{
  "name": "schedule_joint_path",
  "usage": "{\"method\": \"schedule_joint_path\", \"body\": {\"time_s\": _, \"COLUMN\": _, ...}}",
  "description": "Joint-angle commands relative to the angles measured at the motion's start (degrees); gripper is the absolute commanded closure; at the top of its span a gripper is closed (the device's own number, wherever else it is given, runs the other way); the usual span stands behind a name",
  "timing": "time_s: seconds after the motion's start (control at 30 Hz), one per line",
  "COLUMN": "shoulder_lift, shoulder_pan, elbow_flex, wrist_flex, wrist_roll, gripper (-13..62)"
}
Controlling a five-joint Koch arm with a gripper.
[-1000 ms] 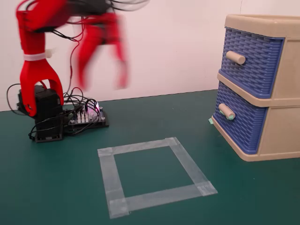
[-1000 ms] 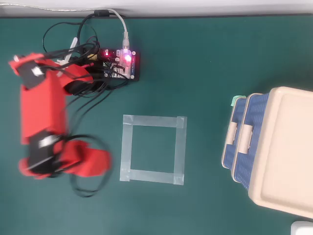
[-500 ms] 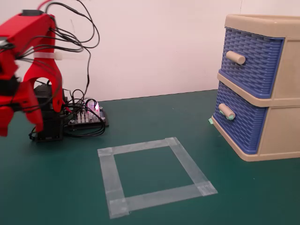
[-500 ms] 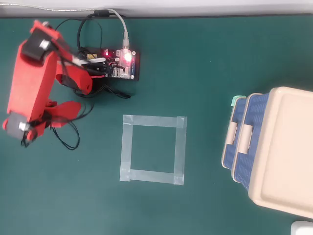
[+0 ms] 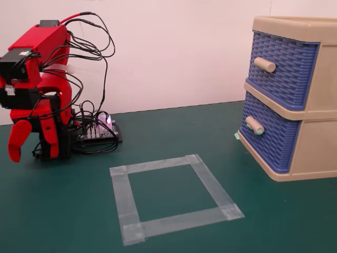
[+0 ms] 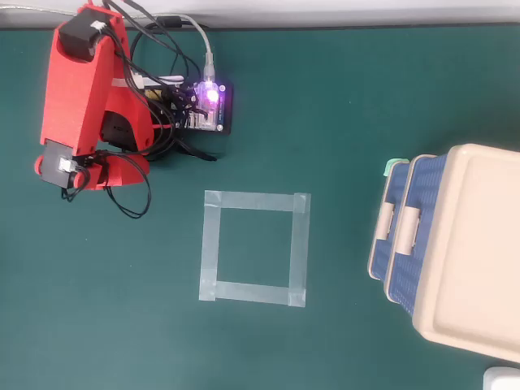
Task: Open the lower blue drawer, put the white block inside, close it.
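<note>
The beige cabinet (image 5: 316, 105) stands at the right. Its lower blue drawer (image 5: 268, 138) looks shut, and its beige handle with pale green ends (image 5: 255, 125) points toward the arm. From above, the drawer shows as a blue front edge (image 6: 375, 236). The upper blue drawer (image 5: 281, 68) is also shut. My red gripper (image 5: 15, 150) hangs folded down at the far left, far from the cabinet. Two red fingers show clearly, and they hold nothing I can see. From above, the wrist (image 6: 63, 166) hides the jaws. The white block is not in view.
A square of pale tape (image 5: 174, 197) lies on the green mat between arm and cabinet, with nothing inside it. A controller board with a purple light (image 6: 207, 104) and loose cables sit by the arm's base. A pale thing (image 6: 504, 379) is cut off at the overhead view's corner.
</note>
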Motion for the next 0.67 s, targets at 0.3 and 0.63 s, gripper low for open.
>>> {"method": "schedule_joint_path", "body": {"time_s": 0.3, "shoulder_lift": 2.81, "shoulder_pan": -5.19, "elbow_flex": 2.11, "wrist_flex": 5.27, "wrist_roll": 0.44, "gripper": 15.0}}
{"method": "schedule_joint_path", "body": {"time_s": 0.63, "shoulder_lift": 2.81, "shoulder_pan": -5.19, "elbow_flex": 2.11, "wrist_flex": 5.27, "wrist_roll": 0.44, "gripper": 15.0}}
